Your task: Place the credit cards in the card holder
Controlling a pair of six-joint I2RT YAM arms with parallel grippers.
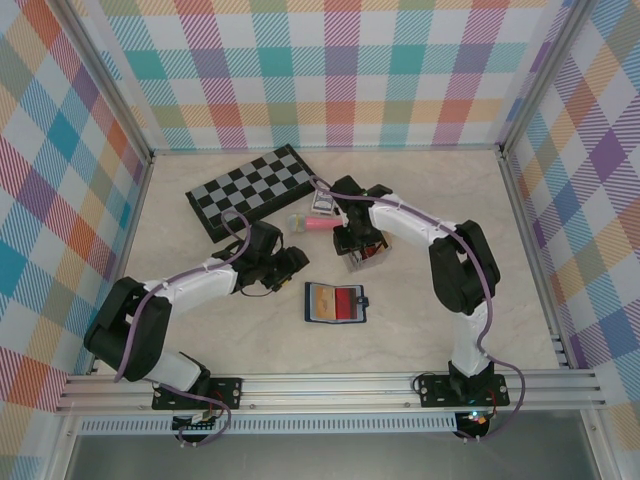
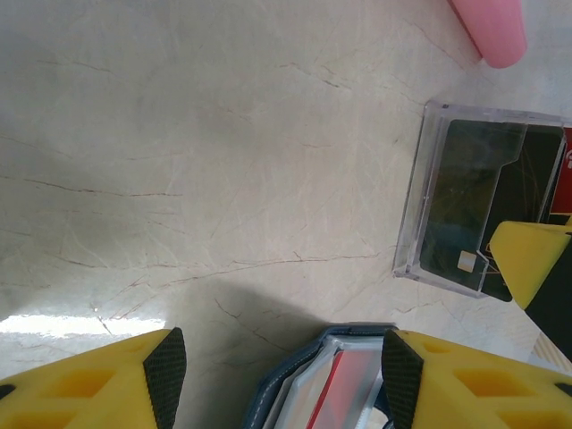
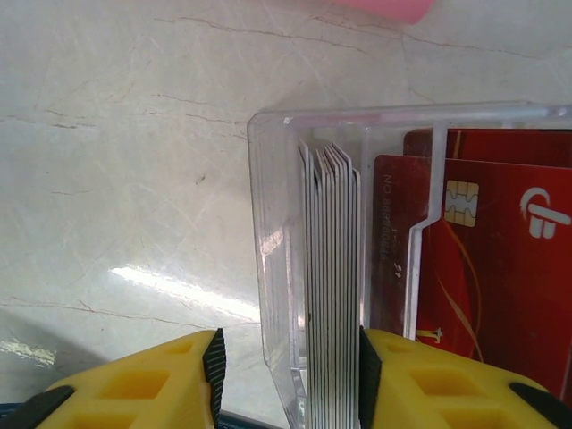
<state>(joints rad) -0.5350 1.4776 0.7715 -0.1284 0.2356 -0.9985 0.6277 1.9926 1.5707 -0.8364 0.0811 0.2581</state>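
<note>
The navy card holder (image 1: 335, 302) lies open on the table with a red card (image 1: 347, 302) in its slots. My open left gripper (image 2: 281, 366) is above the table, with nothing between its fingers. From above, the left gripper (image 1: 293, 262) hovers just left of the holder. My right gripper (image 3: 290, 366) is open, straddling one wall of a clear box (image 3: 273, 223) and a stack of cards on edge (image 3: 331, 286). Red credit cards (image 3: 500, 259) lie flat in the box. A black card (image 2: 465, 197) shows through the box.
A folded chessboard (image 1: 255, 190) lies at the back left. A pink cylinder (image 1: 318, 226) and a small patterned pack (image 1: 323, 203) sit between it and the clear box (image 1: 366, 256). Metal rails and checked walls ring the table.
</note>
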